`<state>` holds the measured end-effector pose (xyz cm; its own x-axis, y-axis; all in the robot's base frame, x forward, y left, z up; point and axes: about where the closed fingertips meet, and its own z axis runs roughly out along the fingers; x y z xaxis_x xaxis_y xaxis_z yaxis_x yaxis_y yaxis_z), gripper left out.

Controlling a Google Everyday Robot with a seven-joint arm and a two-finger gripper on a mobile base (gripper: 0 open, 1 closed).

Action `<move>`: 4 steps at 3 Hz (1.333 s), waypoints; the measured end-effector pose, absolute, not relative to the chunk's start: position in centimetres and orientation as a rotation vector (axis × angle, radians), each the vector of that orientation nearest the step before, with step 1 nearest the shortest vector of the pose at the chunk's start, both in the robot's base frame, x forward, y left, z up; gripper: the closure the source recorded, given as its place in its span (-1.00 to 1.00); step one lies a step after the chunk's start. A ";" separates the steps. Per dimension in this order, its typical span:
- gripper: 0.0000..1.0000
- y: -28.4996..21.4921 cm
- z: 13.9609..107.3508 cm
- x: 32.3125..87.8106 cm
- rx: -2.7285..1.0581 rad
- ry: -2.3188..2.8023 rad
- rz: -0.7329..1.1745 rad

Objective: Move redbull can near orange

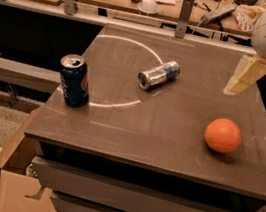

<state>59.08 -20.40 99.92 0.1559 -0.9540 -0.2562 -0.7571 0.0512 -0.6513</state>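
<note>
The redbull can (159,74) lies on its side near the middle of the dark table (119,126), its open end toward the front left. The orange (223,135) sits at the table's right front. The gripper (246,76) hangs from the white arm at the upper right, above the table's right edge, well right of the can and behind the orange. It holds nothing that shows.
A dark blue Pepsi can (75,80) stands upright at the table's left front. A white arc is drawn on the tabletop. A cluttered workbench (155,0) runs behind. A cardboard box (14,179) sits on the floor at the front left.
</note>
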 end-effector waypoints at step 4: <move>-1.00 -15.4 93.7 64.9 -2.131 1.283 -0.286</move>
